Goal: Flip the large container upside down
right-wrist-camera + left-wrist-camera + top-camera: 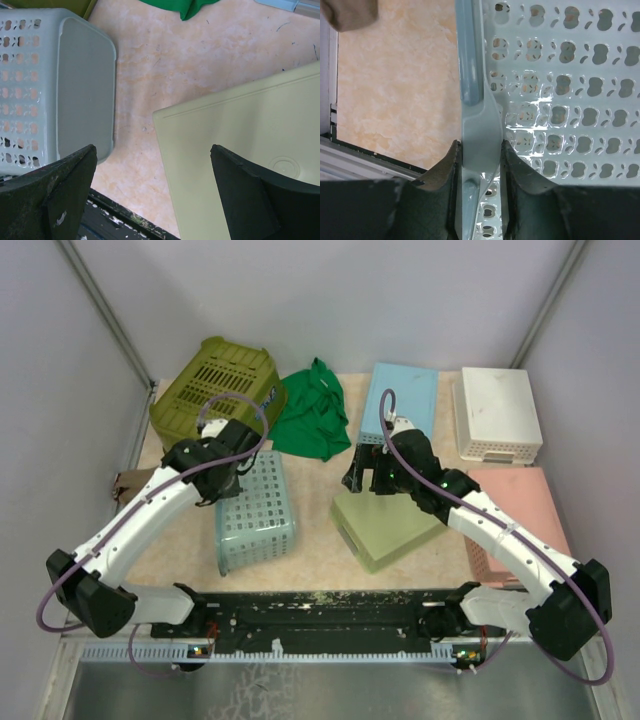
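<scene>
The left gripper (479, 150) pinches the rim of the grey-blue basket (255, 505), while the right gripper (152, 150) hangs wide open.

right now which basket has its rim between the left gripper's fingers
The teal basket in the left gripper; the olive basket behind stands free.

Top cam looks down on the whole table (310, 540) from up high. Left wrist cam's crammed right against the teal basket (560, 100) rim at the left gripper (479, 145). Right wrist cam's farther up, with the same basket left of the right gripper (152, 150).
</scene>
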Tool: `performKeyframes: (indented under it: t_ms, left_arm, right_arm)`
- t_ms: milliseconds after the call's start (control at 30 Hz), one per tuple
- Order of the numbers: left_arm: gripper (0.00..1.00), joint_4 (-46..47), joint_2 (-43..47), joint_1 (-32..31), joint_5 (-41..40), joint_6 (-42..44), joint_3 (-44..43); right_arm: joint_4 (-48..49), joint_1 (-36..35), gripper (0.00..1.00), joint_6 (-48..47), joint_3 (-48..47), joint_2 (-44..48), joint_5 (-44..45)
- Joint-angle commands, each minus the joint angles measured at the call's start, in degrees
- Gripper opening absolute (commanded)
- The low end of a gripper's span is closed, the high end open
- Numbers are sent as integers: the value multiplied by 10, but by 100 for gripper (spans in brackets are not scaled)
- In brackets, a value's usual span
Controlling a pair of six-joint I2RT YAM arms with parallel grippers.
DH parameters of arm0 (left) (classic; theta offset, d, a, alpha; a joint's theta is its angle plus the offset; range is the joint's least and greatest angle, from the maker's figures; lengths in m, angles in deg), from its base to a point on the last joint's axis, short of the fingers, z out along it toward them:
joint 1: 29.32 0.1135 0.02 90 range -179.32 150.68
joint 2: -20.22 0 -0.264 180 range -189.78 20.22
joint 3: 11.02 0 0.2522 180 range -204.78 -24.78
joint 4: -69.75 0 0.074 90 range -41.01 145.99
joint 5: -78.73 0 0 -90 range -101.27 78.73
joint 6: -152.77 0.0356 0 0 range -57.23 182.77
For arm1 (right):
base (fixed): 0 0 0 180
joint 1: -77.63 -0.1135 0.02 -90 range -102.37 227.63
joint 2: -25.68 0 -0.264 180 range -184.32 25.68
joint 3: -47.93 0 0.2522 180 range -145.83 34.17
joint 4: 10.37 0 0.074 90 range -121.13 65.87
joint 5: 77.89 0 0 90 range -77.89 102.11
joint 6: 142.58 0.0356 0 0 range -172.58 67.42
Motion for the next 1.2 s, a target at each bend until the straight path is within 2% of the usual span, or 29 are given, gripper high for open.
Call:
performKeyframes:
  t_ms: [0,133,200,267,400,467,667,767,900,1033,1100,1167]
  left_arm:
    - [21,4,-1,-1,6,9,10]
    - [11,9,17,1,10,20,17]
    - [6,37,37,11,48,49,23]
    - [4,79,66,39,115,92,37]
    - [1,139,121,161,284,158,77]
    - [0,157,134,201,346,172,93]
    - [0,234,138,212,522,146,131]
    - [0,257,136,212,561,128,131]
    - [0,258,129,216,561,132,118]
    - [0,253,122,230,564,141,135]
    - [0,255,124,242,568,146,150]
    - [0,257,126,256,577,153,167]
  right_arm:
    - [19,3,95,2,-4,17,5]
    - [17,3,95,2,-5,21,6]
    - [16,3,95,0,-4,21,7]
    - [14,3,95,0,-4,22,7]
    - [13,3,95,1,-3,27,10]
    - [12,3,95,1,-3,29,11]
    - [18,3,95,3,0,30,8]
    - [40,3,95,22,18,29,-11]
    - [139,3,95,101,77,16,-102]
    - [355,1,92,214,160,-17,-234]
    - [429,-2,92,253,183,-27,-259]
    - [446,-5,92,261,189,-30,-262]
